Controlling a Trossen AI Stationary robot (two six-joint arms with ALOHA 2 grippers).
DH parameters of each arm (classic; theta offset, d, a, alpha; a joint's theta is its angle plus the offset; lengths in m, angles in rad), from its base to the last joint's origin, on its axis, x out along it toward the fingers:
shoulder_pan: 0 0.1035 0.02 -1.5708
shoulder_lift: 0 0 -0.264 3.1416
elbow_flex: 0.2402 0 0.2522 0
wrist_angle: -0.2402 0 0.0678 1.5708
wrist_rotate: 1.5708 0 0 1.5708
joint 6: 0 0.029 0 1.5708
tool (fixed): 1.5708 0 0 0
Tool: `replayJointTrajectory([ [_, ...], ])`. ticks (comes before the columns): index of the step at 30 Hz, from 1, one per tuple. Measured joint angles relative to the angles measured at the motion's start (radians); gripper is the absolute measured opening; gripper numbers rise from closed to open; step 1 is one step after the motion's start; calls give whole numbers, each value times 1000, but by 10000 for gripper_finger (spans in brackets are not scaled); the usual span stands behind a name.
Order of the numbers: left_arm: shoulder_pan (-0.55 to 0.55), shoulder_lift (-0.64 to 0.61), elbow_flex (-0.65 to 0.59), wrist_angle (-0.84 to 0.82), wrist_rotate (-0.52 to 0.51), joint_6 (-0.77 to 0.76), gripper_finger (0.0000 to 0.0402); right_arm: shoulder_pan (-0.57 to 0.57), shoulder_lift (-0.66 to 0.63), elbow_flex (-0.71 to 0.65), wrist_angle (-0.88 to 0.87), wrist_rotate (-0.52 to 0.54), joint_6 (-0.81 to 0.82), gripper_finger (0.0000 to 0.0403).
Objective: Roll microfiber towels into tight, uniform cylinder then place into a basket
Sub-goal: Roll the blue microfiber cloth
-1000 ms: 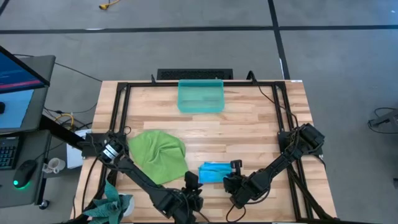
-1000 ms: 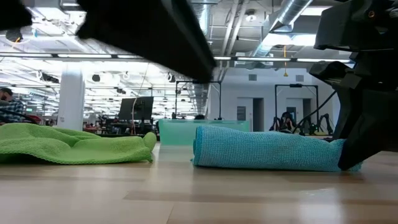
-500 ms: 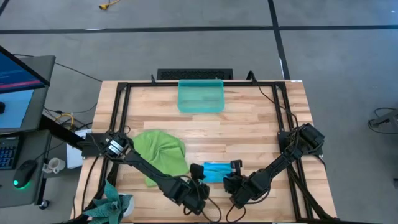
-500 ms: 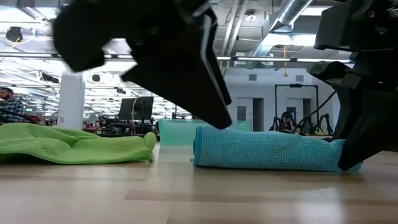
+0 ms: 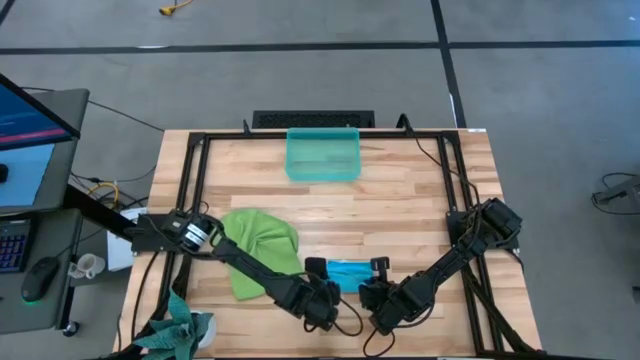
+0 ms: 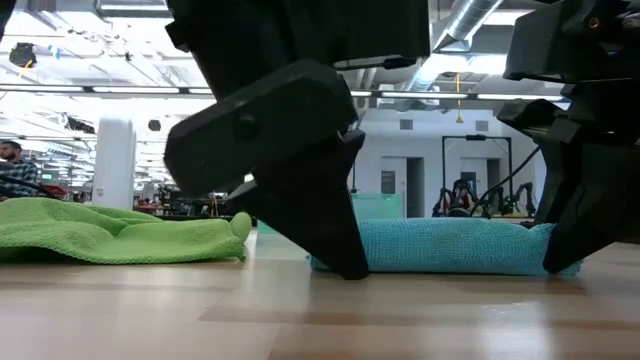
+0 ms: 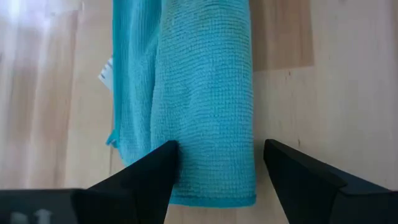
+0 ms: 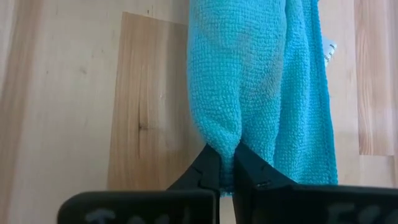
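I saw my right gripper (image 8: 227, 167) pinching one end of the rolled blue towel (image 5: 350, 274). My left gripper (image 7: 214, 171) stood wide apart, straddling the other end.

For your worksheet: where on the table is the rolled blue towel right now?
In the high view the blue towel lies near the table's front edge, between the open left tool and the right tool pinching its end, right of the green towel.
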Motion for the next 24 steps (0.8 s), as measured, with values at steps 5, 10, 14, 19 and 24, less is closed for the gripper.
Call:
replayJointTrajectory([
  [5,4,5,-6,4,52,-40,192,7,-19,-2,4,-27,19,33],
  [10,5,4,-7,4,79,-88,87,23,-56,-4,23,-79,62,26],
  [14,7,-13,-6,11,147,-147,15,33,-75,-4,92,-196,106,32],
  [19,5,-48,-7,24,389,-271,25,38,-74,-3,244,-360,123,30],
  [24,30,-65,-6,31,672,-392,18,38,-73,-2,407,-524,124,28],
])
